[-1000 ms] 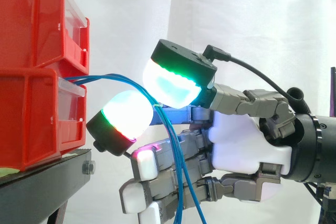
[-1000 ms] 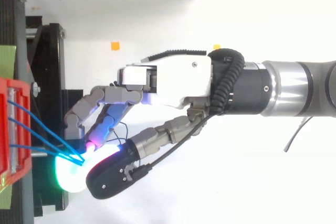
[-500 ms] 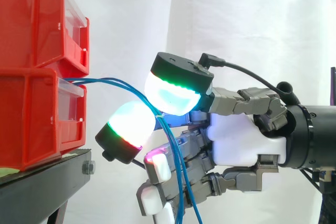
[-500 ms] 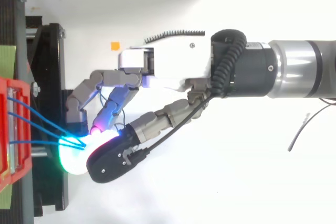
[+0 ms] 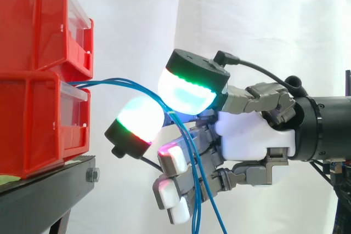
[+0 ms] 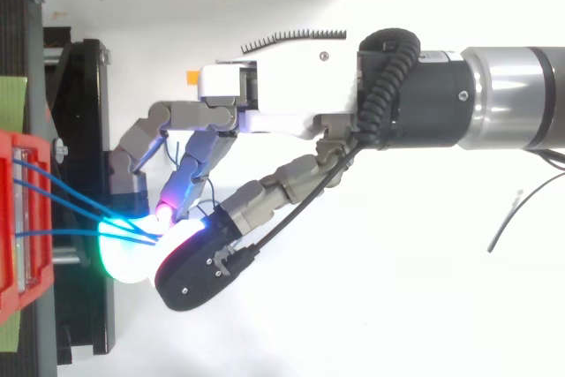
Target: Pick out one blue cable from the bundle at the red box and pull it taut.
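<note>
Hand (image 5: 252, 135) now drawn farther right from the red box (image 5: 33, 119), blue cables (image 5: 118, 83) pinched between its glowing pads (image 5: 189, 91), strands arcing from the box, tails hanging past the fingers.

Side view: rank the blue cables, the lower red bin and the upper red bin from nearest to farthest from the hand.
1. blue cables: pinched in the fingers of the hand, left of its palm.
2. lower red bin: left of the fingers, about level with them.
3. upper red bin: up and left, stacked on the lower one.
</note>
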Motion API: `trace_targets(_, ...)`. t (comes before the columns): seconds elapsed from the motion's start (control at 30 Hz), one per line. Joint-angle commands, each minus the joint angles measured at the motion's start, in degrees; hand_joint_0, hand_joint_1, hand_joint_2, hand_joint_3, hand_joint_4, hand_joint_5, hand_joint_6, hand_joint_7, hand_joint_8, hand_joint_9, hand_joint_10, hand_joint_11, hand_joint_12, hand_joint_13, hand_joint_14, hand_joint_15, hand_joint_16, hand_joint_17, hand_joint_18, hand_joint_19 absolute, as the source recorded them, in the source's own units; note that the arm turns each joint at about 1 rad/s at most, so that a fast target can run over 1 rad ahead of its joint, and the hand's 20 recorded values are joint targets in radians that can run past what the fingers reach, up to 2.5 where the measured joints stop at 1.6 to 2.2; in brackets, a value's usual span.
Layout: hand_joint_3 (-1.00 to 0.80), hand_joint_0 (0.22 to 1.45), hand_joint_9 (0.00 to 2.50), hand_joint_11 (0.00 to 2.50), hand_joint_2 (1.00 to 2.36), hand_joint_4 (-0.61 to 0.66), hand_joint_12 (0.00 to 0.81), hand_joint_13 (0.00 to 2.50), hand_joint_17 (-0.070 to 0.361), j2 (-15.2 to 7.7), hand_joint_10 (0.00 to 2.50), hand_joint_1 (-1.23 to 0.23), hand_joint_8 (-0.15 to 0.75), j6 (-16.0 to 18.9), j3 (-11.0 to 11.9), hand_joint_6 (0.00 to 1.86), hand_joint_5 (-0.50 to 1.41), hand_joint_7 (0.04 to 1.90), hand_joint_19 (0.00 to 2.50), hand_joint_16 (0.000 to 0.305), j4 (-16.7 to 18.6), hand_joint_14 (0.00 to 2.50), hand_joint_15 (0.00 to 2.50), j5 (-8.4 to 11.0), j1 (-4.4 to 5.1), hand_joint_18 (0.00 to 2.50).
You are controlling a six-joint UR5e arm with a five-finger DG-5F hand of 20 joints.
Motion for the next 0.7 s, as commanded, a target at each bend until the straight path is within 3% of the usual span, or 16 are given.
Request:
trace_targets(0.0, -0.45, 0.63, 1.05, 0.73, 1.01, -0.03, 0.337, 0.92, 0.101, 0.18, 0.02, -0.75, 0.283, -0.38, 0.07, 0.95, -0.14, 0.74, 0.55, 0.045, -0.03, 0.02, 0.55, 0.00, -0.07, 0.77)
trace_targets(0.13, -0.49, 0.59, 1.09, 0.74, 1.00, 0.04, 0.340, 0.94, 0.101, 0.45, 0.02, -0.66, 0.291, -0.56, 0.07, 0.94, -0.13, 0.76, 0.58, 0.045, -0.03, 0.02, 0.56, 0.00, -0.15, 0.78)
trace_targets(0.33, -0.50, 0.56, 1.11, 0.73, 1.00, 0.06, 0.356, 0.96, 0.105, 0.62, 0.02, -0.56, 0.303, -0.65, 0.16, 0.93, -0.13, 0.75, 0.59, 0.047, -0.90, 0.02, 0.56, 0.00, -0.50, 0.79)
trace_targets(0.5, -0.42, 0.59, 1.13, 0.74, 1.01, 0.03, 0.353, 0.98, 0.105, 0.62, 0.02, -0.59, 0.303, -0.65, 0.25, 0.92, -0.12, 0.77, 0.60, 0.047, -1.61, 0.02, 0.57, -0.09, -0.68, 0.81)
trace_targets(0.67, -0.28, 0.61, 1.22, 0.79, 1.02, 0.01, 0.355, 1.04, 0.104, 0.62, 0.03, -0.72, 0.316, -0.73, 0.86, 0.93, -0.11, 0.83, 0.60, 0.046, -2.05, 0.02, 0.60, -0.44, -0.86, 0.87)
